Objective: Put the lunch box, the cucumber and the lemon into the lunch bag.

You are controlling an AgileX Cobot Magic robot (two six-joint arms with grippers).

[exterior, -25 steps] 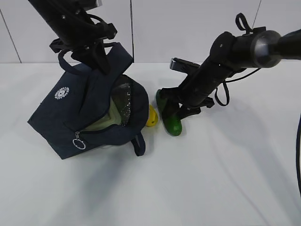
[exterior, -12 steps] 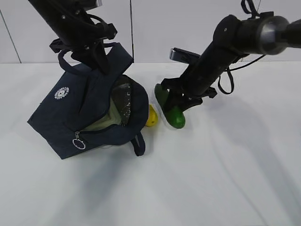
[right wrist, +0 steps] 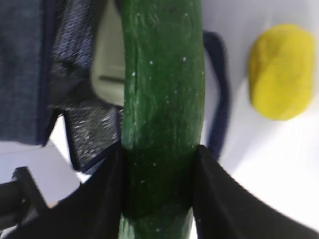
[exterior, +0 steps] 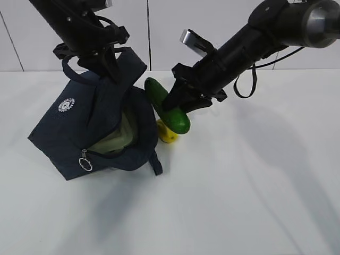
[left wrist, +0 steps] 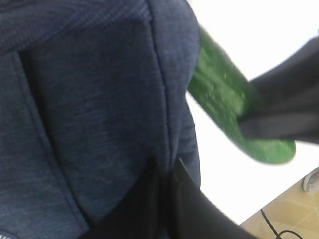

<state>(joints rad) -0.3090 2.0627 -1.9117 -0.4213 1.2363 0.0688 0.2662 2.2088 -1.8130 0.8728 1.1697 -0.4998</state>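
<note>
The navy lunch bag [exterior: 79, 125] lies tilted on the white table, its mouth facing right. My left gripper [exterior: 101, 66] is shut on the bag's upper fabric [left wrist: 99, 99] and holds it up. The lunch box [exterior: 114, 139], pale green, shows inside the opening, and its lid [right wrist: 107, 64] shows in the right wrist view. My right gripper [exterior: 172, 103] is shut on the dark green cucumber [exterior: 166, 105], which hangs in the air just right of the bag's mouth, above the lemon [exterior: 168, 133]. In the right wrist view the cucumber [right wrist: 162, 99] sits between both fingers, with the lemon [right wrist: 281, 69] on the table beyond.
A loose bag strap [exterior: 154, 162] lies on the table below the opening. The zipper's ring pull [exterior: 84, 161] hangs at the bag's front. White table surface [exterior: 239, 186] stretches to the right and front; a white wall stands behind.
My right gripper has lifted the cucumber off the table and carried it left and up, toward the bag's mouth. The left gripper still holds the bag; the lemon has stayed put.
</note>
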